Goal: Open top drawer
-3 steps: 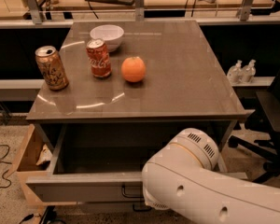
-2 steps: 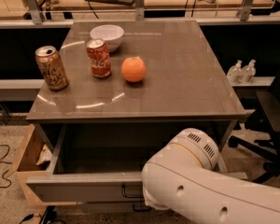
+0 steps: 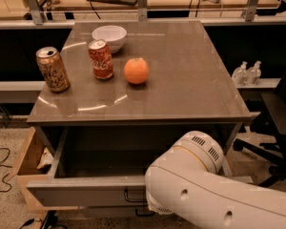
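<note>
The top drawer [image 3: 81, 192] of the grey cabinet stands pulled out towards me, its grey inside [image 3: 105, 161] open to view and seemingly bare. Its dark loop handle [image 3: 133, 195] shows at the middle of the front panel, half covered by my white arm [image 3: 214, 194]. The gripper is hidden behind the arm, low at the drawer front near the handle.
On the cabinet top [image 3: 181, 80] stand a gold can [image 3: 52, 69], a red cola can [image 3: 100, 59], a white bowl [image 3: 109, 36] and an orange [image 3: 136, 70]. A wooden box [image 3: 26, 159] sits on the floor at left. A black chair [image 3: 276, 123] is at right.
</note>
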You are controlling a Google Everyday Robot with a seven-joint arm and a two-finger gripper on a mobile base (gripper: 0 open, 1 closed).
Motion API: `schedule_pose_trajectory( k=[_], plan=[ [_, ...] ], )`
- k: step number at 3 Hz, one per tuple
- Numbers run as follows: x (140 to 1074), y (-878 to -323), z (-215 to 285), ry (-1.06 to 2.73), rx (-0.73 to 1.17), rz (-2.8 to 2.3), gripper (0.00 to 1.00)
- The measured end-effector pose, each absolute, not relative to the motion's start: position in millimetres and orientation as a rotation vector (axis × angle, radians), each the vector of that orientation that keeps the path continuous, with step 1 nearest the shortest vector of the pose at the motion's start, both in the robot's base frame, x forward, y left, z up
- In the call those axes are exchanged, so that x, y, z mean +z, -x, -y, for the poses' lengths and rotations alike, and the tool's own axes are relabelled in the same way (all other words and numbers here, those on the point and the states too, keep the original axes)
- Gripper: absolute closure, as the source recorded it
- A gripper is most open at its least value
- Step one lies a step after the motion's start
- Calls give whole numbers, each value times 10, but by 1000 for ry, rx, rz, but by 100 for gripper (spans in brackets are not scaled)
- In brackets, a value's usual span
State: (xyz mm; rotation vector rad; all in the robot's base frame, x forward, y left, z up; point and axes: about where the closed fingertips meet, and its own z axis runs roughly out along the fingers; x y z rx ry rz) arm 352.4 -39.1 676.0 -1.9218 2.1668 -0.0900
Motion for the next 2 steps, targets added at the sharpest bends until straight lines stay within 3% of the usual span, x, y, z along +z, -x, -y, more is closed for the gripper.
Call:
schedule_pose_trajectory(
  k=[2],
  plan=[
    [6760,-3524,391,1922,-90,-2167,100]
  ],
)
